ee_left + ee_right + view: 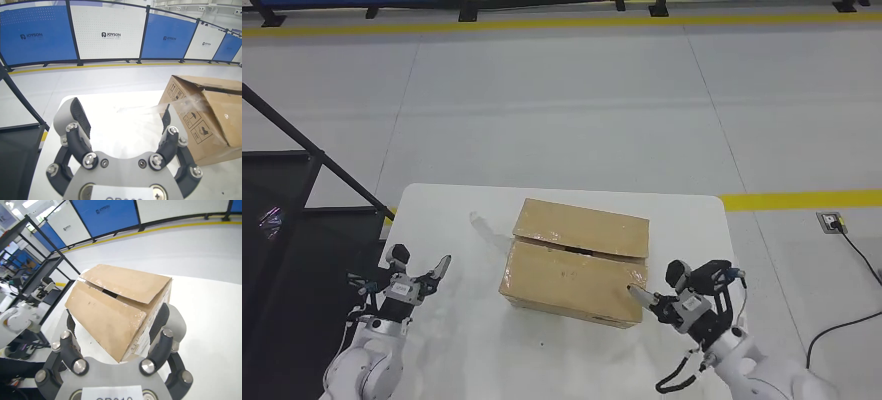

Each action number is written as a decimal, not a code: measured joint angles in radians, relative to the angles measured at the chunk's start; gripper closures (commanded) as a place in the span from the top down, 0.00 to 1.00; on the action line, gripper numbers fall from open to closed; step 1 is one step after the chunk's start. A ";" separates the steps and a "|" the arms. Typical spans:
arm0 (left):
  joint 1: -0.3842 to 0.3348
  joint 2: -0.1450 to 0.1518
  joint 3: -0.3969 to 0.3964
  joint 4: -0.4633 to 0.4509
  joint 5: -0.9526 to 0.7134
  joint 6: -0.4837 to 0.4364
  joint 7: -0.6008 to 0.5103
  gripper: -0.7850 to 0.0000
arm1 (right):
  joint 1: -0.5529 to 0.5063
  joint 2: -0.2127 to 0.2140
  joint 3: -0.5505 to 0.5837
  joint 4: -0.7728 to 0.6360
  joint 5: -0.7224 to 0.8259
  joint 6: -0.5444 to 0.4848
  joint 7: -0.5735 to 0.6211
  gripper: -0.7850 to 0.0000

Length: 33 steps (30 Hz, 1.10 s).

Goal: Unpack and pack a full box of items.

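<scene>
The left gripper [121, 106] is hovering with its ribbed fingers [81, 117] spread wide and gripping nothing, well above the white worktop [682, 215] and a clear gap away from one end of the cardboard box [577, 262]. The right gripper [116, 311] is likewise gaping and empty. Its fingers [159, 321] are straddling the box's near corner at the opposite end, and whether a pad is touching the cardboard cannot be told.

The box is sitting in the middle of the worktop with its top flaps [121, 283] folded down and a dark gap [109, 293] showing along the seam. A loose strip of clear tape [151, 109] is trailing from that seam towards the left fingers.

The tape is looking like the main hazard, since it could stick to a finger pad and drag the box. A push on the corner could also slide the box across the smooth worktop, and the ragged flap edge could tear further.

Handling pictograms [191, 117], among them arrows and an umbrella, are showing on the box's end. A white label [143, 344] on its other end is too small to read.
</scene>
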 measured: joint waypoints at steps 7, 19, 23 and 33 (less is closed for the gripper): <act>0.008 -0.003 0.008 0.001 0.000 0.010 0.011 1.00 | 0.182 0.023 0.025 0.246 0.274 -0.096 0.219 1.00; 0.009 -0.007 0.020 -0.004 0.016 0.034 -0.001 1.00 | 0.278 0.053 -0.012 0.415 0.541 -0.263 0.393 1.00; 0.007 -0.008 0.027 -0.013 0.024 0.040 -0.008 1.00 | 0.273 0.065 -0.015 0.415 0.640 -0.330 0.440 1.00; 0.032 -0.009 0.025 -0.099 -0.031 -0.034 0.004 1.00 | 0.179 0.127 -0.061 0.254 0.701 -0.433 0.416 1.00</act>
